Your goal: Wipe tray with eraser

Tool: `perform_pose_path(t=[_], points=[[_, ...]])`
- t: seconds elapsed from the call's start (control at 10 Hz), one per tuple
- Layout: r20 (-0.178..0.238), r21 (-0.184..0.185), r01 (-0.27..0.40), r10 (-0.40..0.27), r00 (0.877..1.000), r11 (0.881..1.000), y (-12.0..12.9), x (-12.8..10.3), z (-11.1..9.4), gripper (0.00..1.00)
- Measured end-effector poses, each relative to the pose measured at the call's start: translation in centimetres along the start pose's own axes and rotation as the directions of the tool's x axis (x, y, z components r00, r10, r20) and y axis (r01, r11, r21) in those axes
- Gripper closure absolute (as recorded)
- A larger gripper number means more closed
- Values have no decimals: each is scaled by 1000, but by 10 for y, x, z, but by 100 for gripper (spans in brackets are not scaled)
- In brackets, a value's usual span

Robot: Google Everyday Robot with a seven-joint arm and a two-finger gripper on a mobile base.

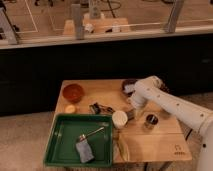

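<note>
Tray [66, 144] on wooden table [160, 144]; gripper fingers [131, 113] apart beside white cup [119, 119].

Brown bowl [73, 92], white cup [119, 119], metal tin [150, 120]

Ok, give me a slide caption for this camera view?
Gripper hangs beside the white cup, just right of the green tray, which holds a blue-grey pad.

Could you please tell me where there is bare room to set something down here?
Free: the front right corner of the table, in front of the metal cup; the left half of the tray, beside the blue-grey pad. Crowded: mid-table, where the claw hangs by the white cup.
</note>
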Motion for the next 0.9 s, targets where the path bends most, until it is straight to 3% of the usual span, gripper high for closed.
perform_pose_path(t=[0.2,0.5,0.8,0.9], points=[[-4,13,-13,13,1000,1000,-3,14,10,29],[-14,23,-8,8,1000,1000,-6,18,12,59],[-12,44,24,-23,1000,999,-9,13,-9,91],[-4,51,39,-39,999,998,-12,6,-20,97]])
